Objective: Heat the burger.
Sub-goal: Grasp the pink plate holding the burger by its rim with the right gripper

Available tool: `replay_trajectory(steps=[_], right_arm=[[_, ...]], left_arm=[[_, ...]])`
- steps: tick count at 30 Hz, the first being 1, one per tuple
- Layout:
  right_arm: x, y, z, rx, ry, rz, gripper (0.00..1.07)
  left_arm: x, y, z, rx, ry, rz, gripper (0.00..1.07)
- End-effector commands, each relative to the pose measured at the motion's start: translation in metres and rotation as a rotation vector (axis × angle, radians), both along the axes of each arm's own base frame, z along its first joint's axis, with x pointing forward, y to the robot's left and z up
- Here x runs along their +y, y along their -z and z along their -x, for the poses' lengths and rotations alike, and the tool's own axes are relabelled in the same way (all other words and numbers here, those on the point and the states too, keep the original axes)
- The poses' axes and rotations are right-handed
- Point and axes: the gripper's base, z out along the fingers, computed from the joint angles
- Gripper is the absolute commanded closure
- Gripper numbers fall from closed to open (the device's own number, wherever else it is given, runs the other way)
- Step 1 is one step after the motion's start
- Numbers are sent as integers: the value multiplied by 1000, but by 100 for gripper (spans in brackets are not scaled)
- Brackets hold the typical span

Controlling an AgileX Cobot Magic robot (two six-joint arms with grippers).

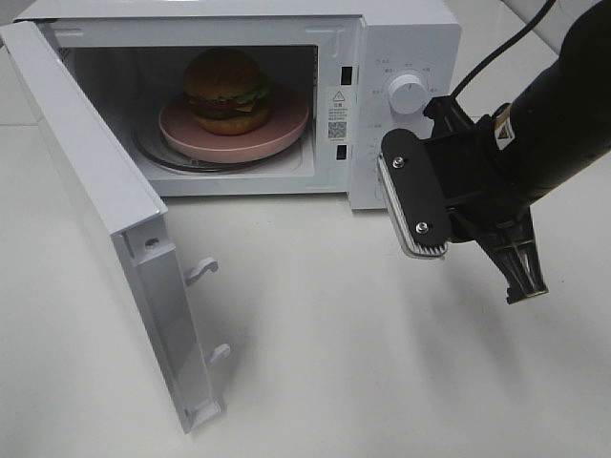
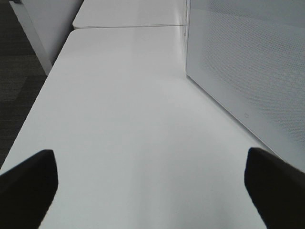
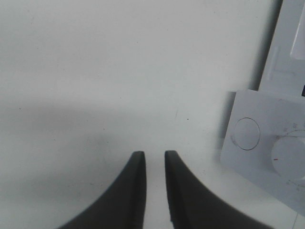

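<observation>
The burger [image 1: 227, 91], with a golden-brown bun, green lettuce and a dark patty, sits on a round pink plate [image 1: 286, 124] inside the white microwave [image 1: 401, 38]. The microwave's door [image 1: 91, 181] stands wide open to the left. My right gripper [image 1: 525, 289] hangs in front of the control panel, right of the opening, pointing down at the table. In the right wrist view [image 3: 155, 164] its fingers are almost together with nothing between them. My left gripper [image 2: 152, 188] is open wide and empty, low over the table beside the door's outer face [image 2: 248, 71]. It is out of the exterior high view.
The control panel has a round dial [image 1: 408, 93], which also shows in the right wrist view [image 3: 290, 157]. Two latch hooks [image 1: 202, 270] stick out of the door's edge. The white table [image 1: 363, 363] spreads in front of the microwave, and its edge [image 2: 45, 86] runs along a dark floor.
</observation>
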Motion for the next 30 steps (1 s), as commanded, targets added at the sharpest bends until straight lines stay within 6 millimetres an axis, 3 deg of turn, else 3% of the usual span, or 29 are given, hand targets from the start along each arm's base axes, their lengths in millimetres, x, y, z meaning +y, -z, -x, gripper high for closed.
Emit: replay_trajectory(steps=[1,2,4,5,6,7,9,12,30], right_arm=[[0,-4,-2,-30,-11,-8,82],[0,-6,-3,-41,-14,-10,71],[0,-6,-4,-44,-15,-10,66],[0,-7,-5,-51,-20,-5,51],[0,-7,-5,-55,-20,-4,45],[0,-7,-5,-55,-20,-4,45],[2,-10,-7,-70,15,-42,19],[5,-15,-11,-83,31,-63,14],[61,-25,-43,-208,-91,16,18]], left_arm=[[-1,0,2,-26,2,10,7],[-1,0,2,-26,2,10,7],[-1,0,2,-26,2,10,7],[-1,0,2,-26,2,10,7],[-1,0,2,-26,2,10,7],[-1,0,2,-26,2,10,7],[-1,0,2,-26,2,10,7],[-1,0,2,-26,2,10,7],[-1,0,2,-26,2,10,7]])
